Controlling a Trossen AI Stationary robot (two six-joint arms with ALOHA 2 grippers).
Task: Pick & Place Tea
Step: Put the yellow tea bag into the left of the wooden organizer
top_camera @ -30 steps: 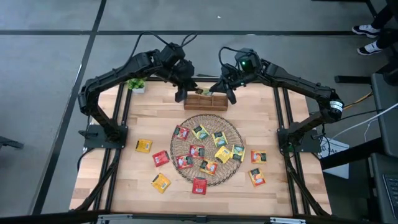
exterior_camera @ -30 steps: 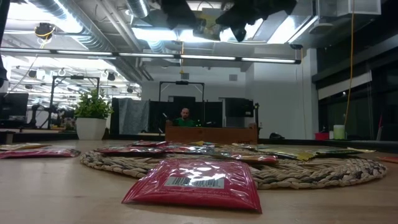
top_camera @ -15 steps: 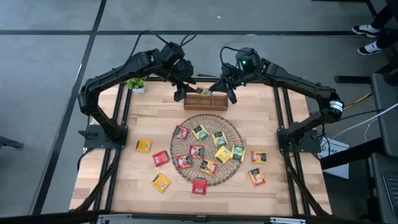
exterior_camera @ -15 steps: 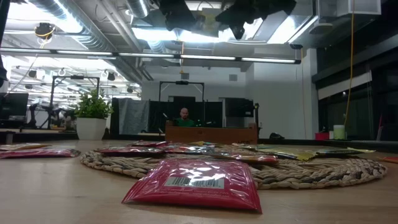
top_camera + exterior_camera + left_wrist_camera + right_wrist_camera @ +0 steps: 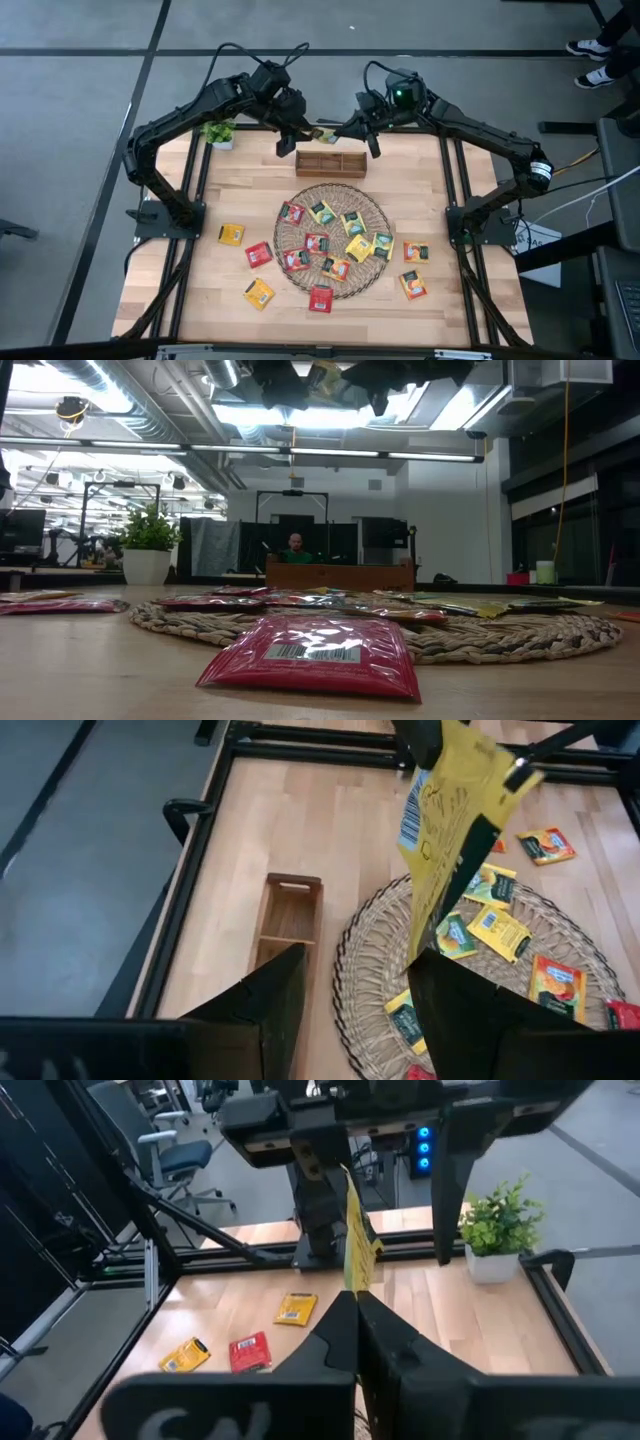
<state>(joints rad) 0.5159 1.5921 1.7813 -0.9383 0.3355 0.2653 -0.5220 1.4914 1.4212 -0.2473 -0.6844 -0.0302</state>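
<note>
Left wrist view showed the left claw (image 5: 350,1010) had opened, so only the shut right claw (image 5: 357,1315) held the yellow tea bag (image 5: 450,820) between them.

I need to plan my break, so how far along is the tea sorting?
Done: nothing visible; the wooden box looks empty. In hand: the right gripper pinches one yellow tea bag up near the box, the left gripper open beside it. Left: the other tea bags on the wicker mat and the table.
</note>
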